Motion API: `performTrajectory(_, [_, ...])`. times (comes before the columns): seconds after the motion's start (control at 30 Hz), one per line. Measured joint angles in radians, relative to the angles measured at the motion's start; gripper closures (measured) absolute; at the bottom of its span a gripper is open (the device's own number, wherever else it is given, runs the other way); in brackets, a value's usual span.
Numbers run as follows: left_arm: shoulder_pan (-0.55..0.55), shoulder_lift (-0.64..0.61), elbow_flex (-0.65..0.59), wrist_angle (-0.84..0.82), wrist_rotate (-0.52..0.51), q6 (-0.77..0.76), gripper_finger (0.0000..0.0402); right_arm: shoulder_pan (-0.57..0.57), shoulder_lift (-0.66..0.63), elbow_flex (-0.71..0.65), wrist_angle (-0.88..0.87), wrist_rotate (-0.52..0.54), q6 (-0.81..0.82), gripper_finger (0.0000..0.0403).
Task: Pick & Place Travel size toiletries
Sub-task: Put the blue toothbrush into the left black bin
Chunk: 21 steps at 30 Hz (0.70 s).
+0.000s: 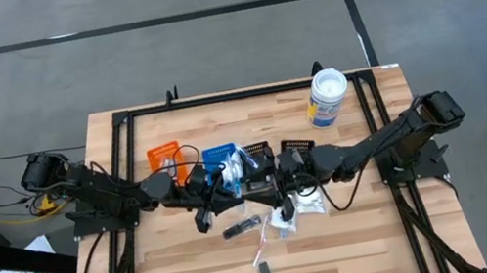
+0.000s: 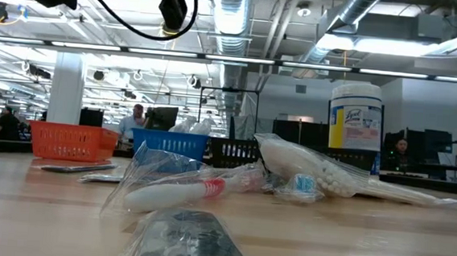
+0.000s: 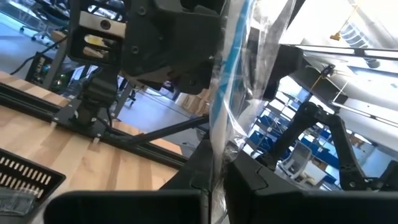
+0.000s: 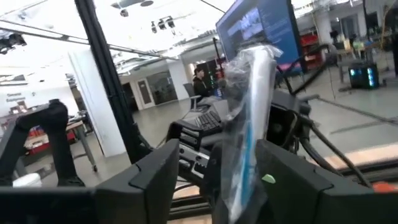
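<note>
clear-wrapped blue stick (image 4: 249,134) between open right pincer (image 4: 233,180) fingers, left pincer (image 3: 214,186) clamping it

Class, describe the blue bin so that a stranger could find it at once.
Start at the wooden table and find the row of four small bins along its far half. The blue bin sits between the orange bin and a black bin; only it is blue.
</note>
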Motion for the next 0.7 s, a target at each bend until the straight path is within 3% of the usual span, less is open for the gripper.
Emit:
performTrajectory(0.27, [0.0, 0.0, 0.0, -0.011, 0.0, 0.0, 0.0395, -0.019, 0.0, 0.0, -0.013, 0.007, 0.022, 0.0172])
performTrajectory(0.7, [0.038, 0.0, 0.0, -0.032, -0.025, -0.006, 0.0395, -0.032, 0.0, 0.0, -0.053, 0.026, 0.022, 0.0188])
